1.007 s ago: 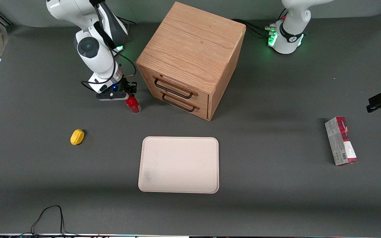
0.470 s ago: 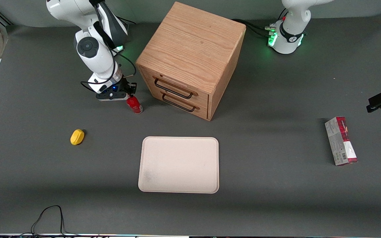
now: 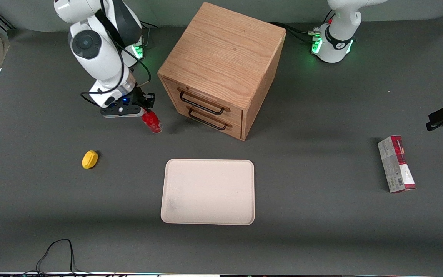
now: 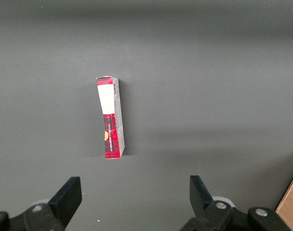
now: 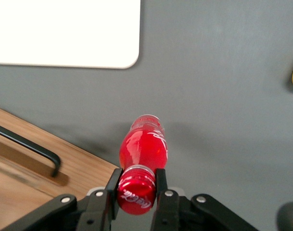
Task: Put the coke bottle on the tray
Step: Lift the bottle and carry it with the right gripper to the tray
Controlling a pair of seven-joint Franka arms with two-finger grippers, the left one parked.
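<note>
Jaws: we see them closed on the neck of the coke bottle, one finger on each side just under the red cap.
Gripper: our gripper sits at the working arm's end of the table, beside the cabinet front, with the bottle hanging tilted beneath it.
Tray: nearest the front camera, the tray lies flat and bare; nothing rests on it yet.
Yellow object: a small yellow object sits at about 9 o'clock from the tray, well apart from it.
Carton: a red-and-grey carton lies toward the parked arm's end, at about 3 o'clock from the tray.
Bottle position: we place it at roughly 11 o'clock from the tray, well apart; whether its base is clear of the table we cannot tell.
Cabinet: the wooden drawer cabinet stands farthest, at 12 o'clock from the tray, both drawers shut.
Done: we judge the grasp is made.
Left: we judge the carry over the tray, the lowering and the release remain.
</note>
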